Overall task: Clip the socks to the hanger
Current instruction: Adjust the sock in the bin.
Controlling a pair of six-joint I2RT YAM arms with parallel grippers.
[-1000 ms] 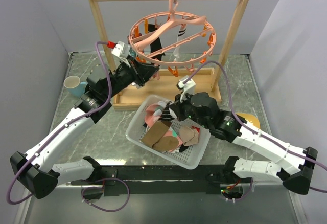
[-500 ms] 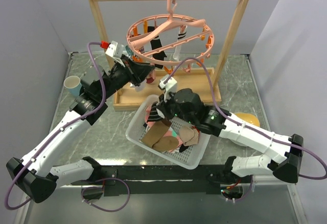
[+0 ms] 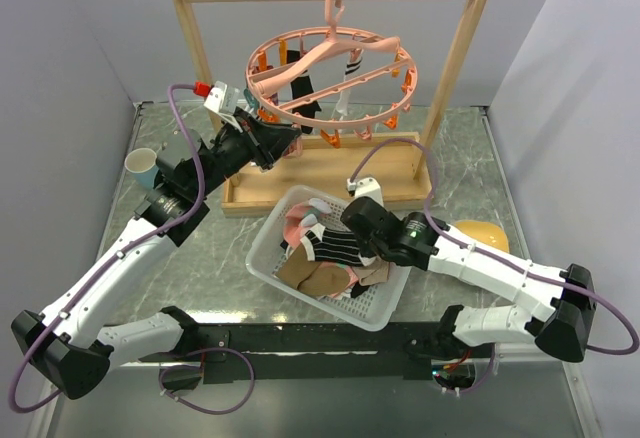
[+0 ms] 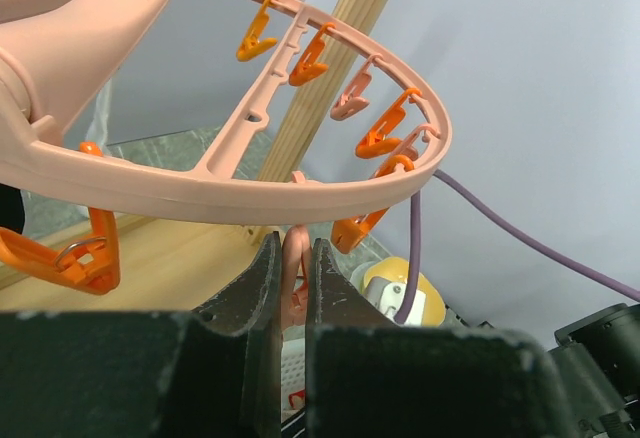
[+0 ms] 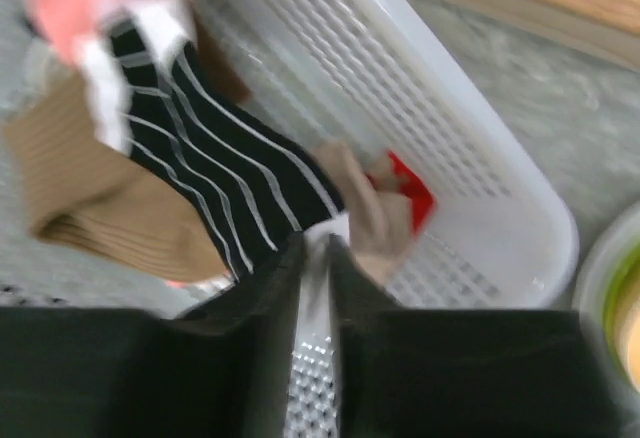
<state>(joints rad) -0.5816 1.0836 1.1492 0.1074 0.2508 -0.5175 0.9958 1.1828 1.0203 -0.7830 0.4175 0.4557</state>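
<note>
Round plastic hanger (image 4: 200, 193), pink clip (image 4: 295, 258), striped sock (image 5: 215, 173)

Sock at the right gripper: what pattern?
Sock: black, thin white stripes; right wrist view.

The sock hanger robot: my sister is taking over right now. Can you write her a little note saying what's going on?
Left gripper: shut on a pink clip under the hanger ring.
Right gripper: down in the white basket, opening at the striped sock; that view is blurry.
Done: a black sock and a white sock hang from the hanger.
Left: bring the striped sock to the held clip, then do the tan sock and pink sock lying in the basket.
</note>
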